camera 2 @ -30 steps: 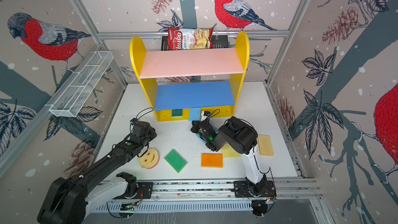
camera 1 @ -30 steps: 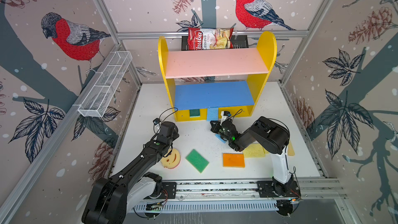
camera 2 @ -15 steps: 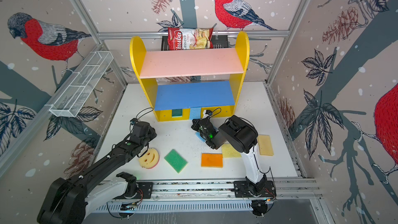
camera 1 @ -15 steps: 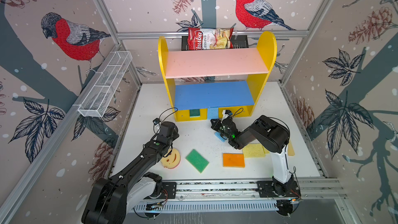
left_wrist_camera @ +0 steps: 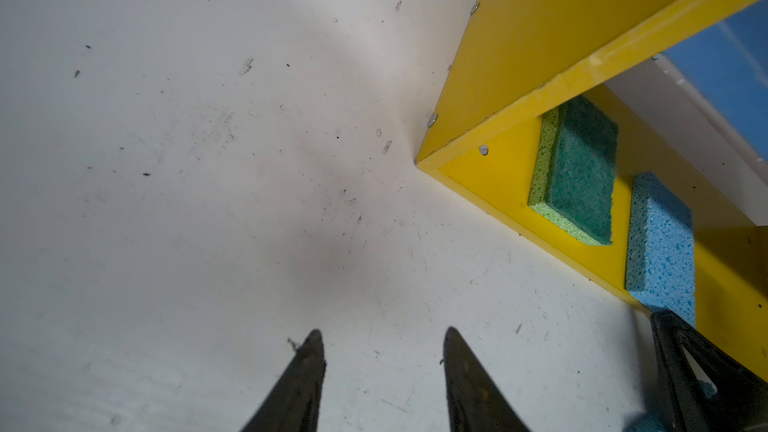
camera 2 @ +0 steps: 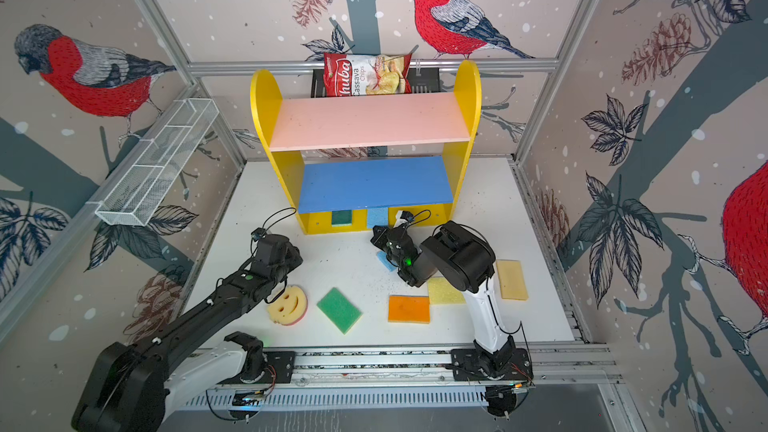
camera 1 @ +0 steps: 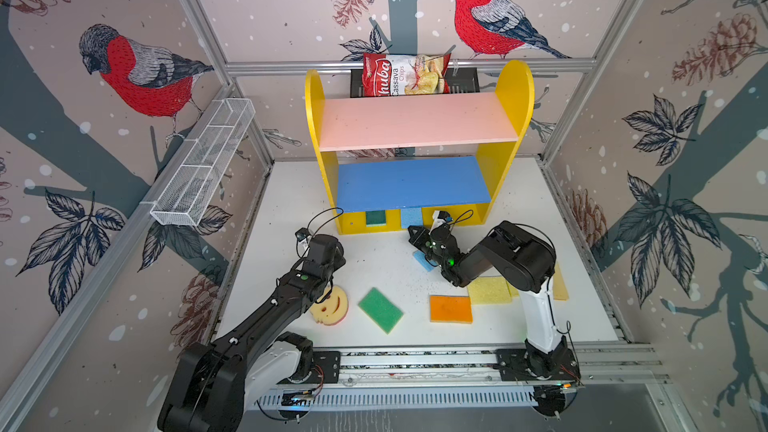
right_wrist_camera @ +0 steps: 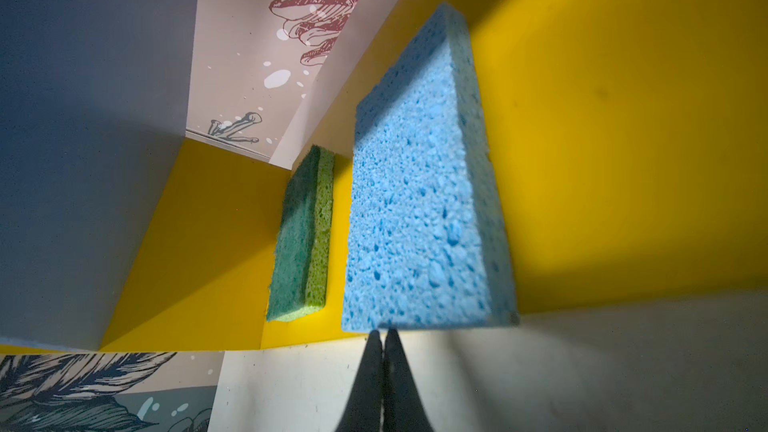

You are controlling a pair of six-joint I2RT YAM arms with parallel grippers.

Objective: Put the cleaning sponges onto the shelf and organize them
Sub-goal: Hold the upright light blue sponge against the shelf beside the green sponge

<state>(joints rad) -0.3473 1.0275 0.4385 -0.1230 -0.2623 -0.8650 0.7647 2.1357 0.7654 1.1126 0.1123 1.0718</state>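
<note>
As the right claw (right_wrist_camera: 383, 338), tips together and empty, seems to nudge the blue sponge (right_wrist_camera: 419, 201) deeper onto the shelf (right_wrist_camera: 602, 139) base beside the green sponge (right_wrist_camera: 303, 238), the left claw (left_wrist_camera: 382, 336) hangs apart, empty. Next it must part over a loose one, say the orange sponge (camera 1: 451, 309).

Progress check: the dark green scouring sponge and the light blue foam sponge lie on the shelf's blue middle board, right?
No: the dark green scouring sponge and light blue foam sponge lie on the shelf's yellow base, per the left wrist view.
</note>
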